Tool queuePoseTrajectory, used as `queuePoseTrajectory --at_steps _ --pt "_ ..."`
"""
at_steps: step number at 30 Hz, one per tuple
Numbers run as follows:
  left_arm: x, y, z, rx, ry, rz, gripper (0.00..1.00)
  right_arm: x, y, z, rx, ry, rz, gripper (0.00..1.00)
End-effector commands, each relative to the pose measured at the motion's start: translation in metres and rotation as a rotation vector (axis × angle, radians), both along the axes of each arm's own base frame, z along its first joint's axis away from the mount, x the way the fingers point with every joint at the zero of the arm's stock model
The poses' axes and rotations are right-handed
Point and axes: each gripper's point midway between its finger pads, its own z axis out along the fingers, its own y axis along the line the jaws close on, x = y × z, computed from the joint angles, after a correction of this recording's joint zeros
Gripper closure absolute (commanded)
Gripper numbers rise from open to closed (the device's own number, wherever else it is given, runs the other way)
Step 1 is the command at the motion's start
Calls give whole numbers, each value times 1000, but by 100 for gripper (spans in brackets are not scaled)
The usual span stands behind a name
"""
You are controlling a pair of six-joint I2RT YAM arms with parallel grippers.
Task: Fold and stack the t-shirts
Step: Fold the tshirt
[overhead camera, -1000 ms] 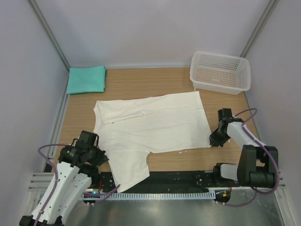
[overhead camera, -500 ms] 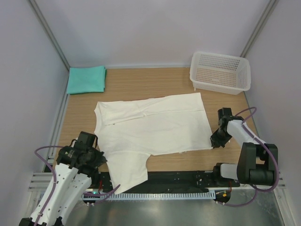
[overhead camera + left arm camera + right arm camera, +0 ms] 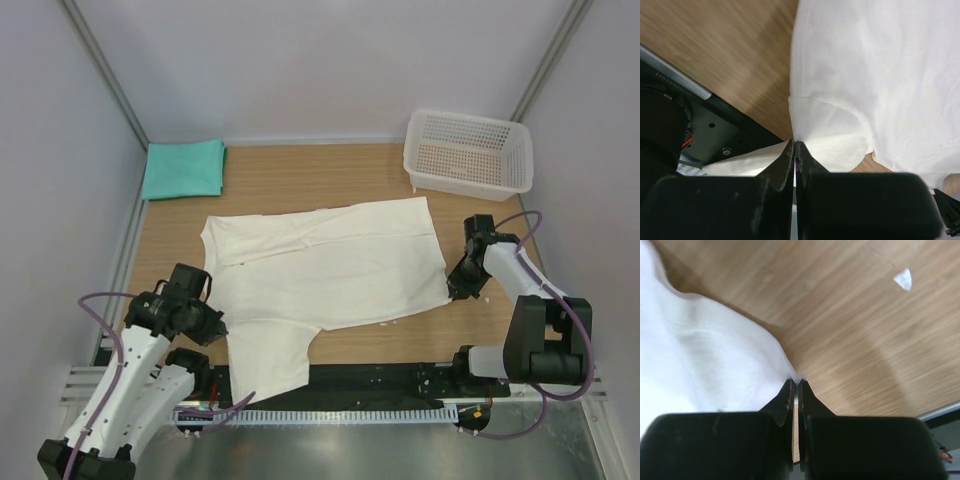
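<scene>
White cloth from above: the white shirt [image 3: 330,270] lies spread mid-table, while the teal shirt [image 3: 183,168] sits folded at eleven o'clock, likely the stack's base. Left wrist view shows the left gripper [image 3: 795,150] pinched on the white shirt's seven o'clock edge. Right wrist view shows the right gripper [image 3: 796,385] clamped on its four o'clock corner, probably so both can fold together.

1 white t-shirt [image 3: 330,270], 1 teal t-shirt [image 3: 183,168], 1 basket [image 3: 465,187], maybe 1 scrap [image 3: 903,278].

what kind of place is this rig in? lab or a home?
Probably a lab test cell, not a home: blank panel walls enclose a wooden table, with the left arm and right arm bolted at its edge.
</scene>
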Motion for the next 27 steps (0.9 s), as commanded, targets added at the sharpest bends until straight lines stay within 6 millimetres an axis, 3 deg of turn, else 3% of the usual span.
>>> queuePoseTrajectory --at_steps 1,8,16,19,22,27 --pt "36 1 19 44 -109 -38 100 36 2 22 9 -103 109 99" --pt "75 5 44 112 -153 -97 100 79 16 35 97 -156 256 99" --pt "97 18 64 142 -186 -132 100 73 27 43 168 -118 282 99" --pt "90 15 58 120 -155 -144 100 48 25 39 155 -66 196 99" --pt "79 10 47 82 -128 -132 100 11 23 24 137 19 102 99" --pt "68 7 43 48 -126 -125 100 -21 8 15 54 120 -5 99"
